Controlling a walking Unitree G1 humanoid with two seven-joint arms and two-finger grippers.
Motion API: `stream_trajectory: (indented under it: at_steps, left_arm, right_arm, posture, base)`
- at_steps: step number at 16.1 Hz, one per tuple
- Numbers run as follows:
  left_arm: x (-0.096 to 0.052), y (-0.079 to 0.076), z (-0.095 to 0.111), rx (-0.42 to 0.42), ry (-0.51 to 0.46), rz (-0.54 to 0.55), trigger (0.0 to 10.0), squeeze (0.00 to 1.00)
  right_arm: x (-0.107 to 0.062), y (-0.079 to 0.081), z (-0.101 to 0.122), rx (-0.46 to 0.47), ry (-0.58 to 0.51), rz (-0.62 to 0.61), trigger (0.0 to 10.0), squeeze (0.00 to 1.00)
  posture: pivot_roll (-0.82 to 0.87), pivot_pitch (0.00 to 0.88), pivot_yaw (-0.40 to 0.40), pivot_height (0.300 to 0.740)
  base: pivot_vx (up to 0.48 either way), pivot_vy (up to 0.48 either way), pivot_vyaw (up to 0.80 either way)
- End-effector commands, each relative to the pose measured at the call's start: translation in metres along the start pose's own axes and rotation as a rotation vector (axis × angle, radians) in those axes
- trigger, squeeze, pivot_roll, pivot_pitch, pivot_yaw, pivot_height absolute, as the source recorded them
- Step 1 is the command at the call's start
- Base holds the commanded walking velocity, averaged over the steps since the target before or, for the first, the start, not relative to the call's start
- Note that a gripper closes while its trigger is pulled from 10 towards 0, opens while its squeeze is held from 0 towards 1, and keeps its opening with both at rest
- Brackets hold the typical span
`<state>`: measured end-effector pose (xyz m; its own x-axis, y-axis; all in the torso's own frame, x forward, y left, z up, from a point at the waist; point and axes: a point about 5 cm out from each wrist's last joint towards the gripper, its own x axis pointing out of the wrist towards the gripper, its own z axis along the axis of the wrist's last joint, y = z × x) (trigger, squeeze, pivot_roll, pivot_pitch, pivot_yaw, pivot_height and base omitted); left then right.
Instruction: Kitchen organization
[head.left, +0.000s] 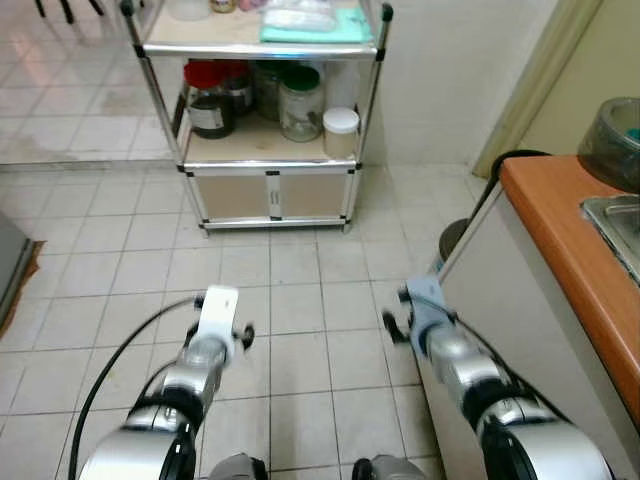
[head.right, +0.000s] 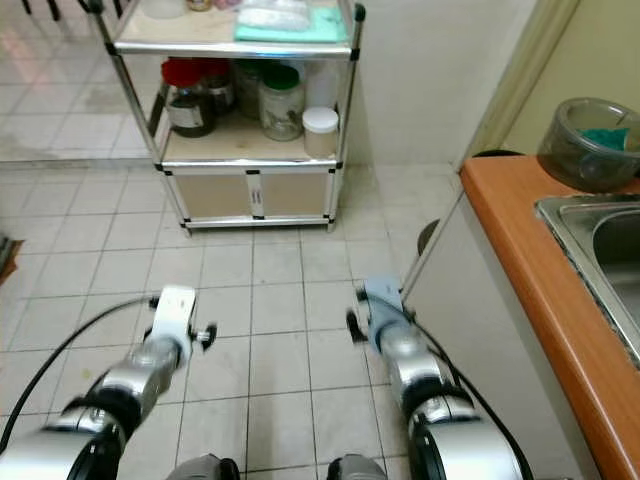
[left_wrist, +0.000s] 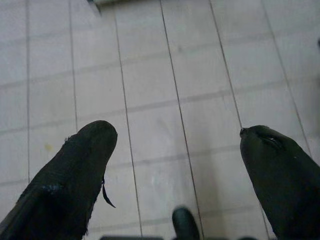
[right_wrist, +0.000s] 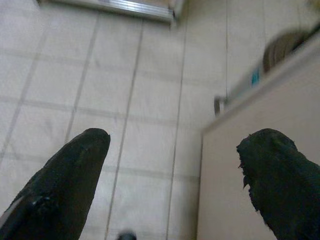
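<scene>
Over the tiled floor (head.left: 300, 310), both grippers hang empty: the left gripper (left_wrist: 177, 145) has its fingers (left_wrist: 75, 170) spread wide with bare tile between them, and the right gripper (right_wrist: 175, 165) is likewise released, its fingers (right_wrist: 67, 170) framing floor on one side and the pale cabinet side (right_wrist: 250, 150) on the other. In the head views the two silver arms reach forward at low height, the left arm (head.left: 200, 360) over open floor, the right arm (head.left: 450, 350) just beside the cabinet that carries the orange surface (head.left: 570, 240).

Ahead, against the wall, stands a metal rack (head.left: 265, 150). Its middle shelf holds the likely task things: a dark jar with a red lid (head.left: 208, 100), a glass jar with a green lid (head.left: 300, 102) and a small white-lidded jar (head.left: 340, 130), standing close together. A teal cloth (head.left: 310, 25) lies on the top shelf. On the surface sits a clear bowl (head.right: 590, 140) near the sink (head.right: 600, 240).

The jars look like glass: probably stiff, smooth, somewhat heavy if full, and breakable. A grip around the body just below the lid, fingers on opposite sides, seems safest; the lids alone may slip or turn. The close packing leaves little room, so the white-lidded jar at the edge looks easiest to reach. Both grippers are well apart from the rack.
</scene>
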<state>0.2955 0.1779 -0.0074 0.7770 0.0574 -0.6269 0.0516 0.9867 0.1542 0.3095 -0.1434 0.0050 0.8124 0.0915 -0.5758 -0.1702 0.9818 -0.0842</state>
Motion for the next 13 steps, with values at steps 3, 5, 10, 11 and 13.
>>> stream_trajectory:
  at_steps: [3, 5, 10, 11, 13]
  left_arm:
    - [-0.002, 0.0, 0.008, 0.028, -0.09, -0.015, 10.0, 0.0]
    - [-0.014, -0.001, -0.003, 0.021, -0.2, -0.058, 10.0, 0.0]
    - [-0.061, -0.006, -0.026, -0.011, -0.371, -0.104, 10.0, 0.0]
    - [-0.068, -0.008, -0.028, -0.016, -0.384, -0.111, 10.0, 0.0]
    - [-0.087, -0.011, -0.042, -0.062, -0.381, -0.139, 10.0, 0.0]
  right_arm:
    - [-0.002, -0.001, 0.011, 0.016, -0.094, 0.005, 10.0, 0.0]
    - [-0.013, -0.007, 0.002, 0.058, -0.158, -0.006, 10.0, 0.0]
    - [-0.06, -0.015, -0.032, 0.15, -0.233, -0.067, 10.0, 0.0]
    - [-0.067, -0.015, -0.035, 0.164, -0.238, -0.072, 10.0, 0.0]
    - [-0.086, -0.016, -0.043, 0.221, -0.24, -0.091, 10.0, 0.0]
  posture:
    - [-0.12, 0.031, 0.004, 0.74]
    - [-0.12, 0.033, 0.005, 0.74]
    - [-0.13, 0.03, -0.003, 0.74]
    - [-0.13, 0.03, -0.004, 0.74]
    - [-0.12, 0.03, -0.006, 0.74]
  base:
    - [0.0, 0.0, 0.0]
    - [0.0, 0.0, 0.0]
    - [0.0, 0.0, 0.0]
    - [0.0, 0.0, 0.0]
    - [0.0, 0.0, 0.0]
